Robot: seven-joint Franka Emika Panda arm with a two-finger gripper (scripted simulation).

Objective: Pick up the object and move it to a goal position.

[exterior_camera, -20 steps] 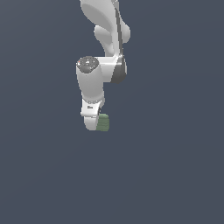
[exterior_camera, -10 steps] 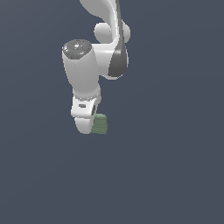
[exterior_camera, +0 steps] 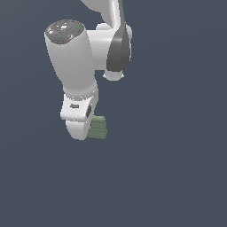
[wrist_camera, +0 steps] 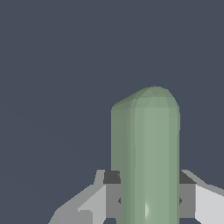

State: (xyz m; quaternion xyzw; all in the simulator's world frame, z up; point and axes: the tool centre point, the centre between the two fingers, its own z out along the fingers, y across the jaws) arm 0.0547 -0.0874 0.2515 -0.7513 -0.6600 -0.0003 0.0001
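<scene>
Exterior view: the white Panda arm (exterior_camera: 75, 66) fills the upper middle of the frame, against a flat dark blue-grey background (exterior_camera: 177, 168). Its big cylindrical link hangs downward, with a grey cap on top carrying small coloured dots. A dark grey joint cover sits on the exterior view's right of that link. Below the link is the wrist housing and the rounded hand body.

The gripper (exterior_camera: 91, 129) is mostly hidden behind the hand body in this view. The object (exterior_camera: 97, 127) shows just to the exterior view's right of the hand's lower end, touching it. It is a small muted-green block with rounded edges and faint horizontal ridges. No surface is visible beneath it.

Wrist view: the object (wrist_camera: 145, 153) stands between the two fingers (wrist_camera: 113, 194), its rounded end pointing away from the camera. The dark pads press against both of its sides, with no visible gap. The gripper (wrist_camera: 145, 199) is closed onto the green block and holding it. The fingertips themselves are visible on either side of the object.
</scene>
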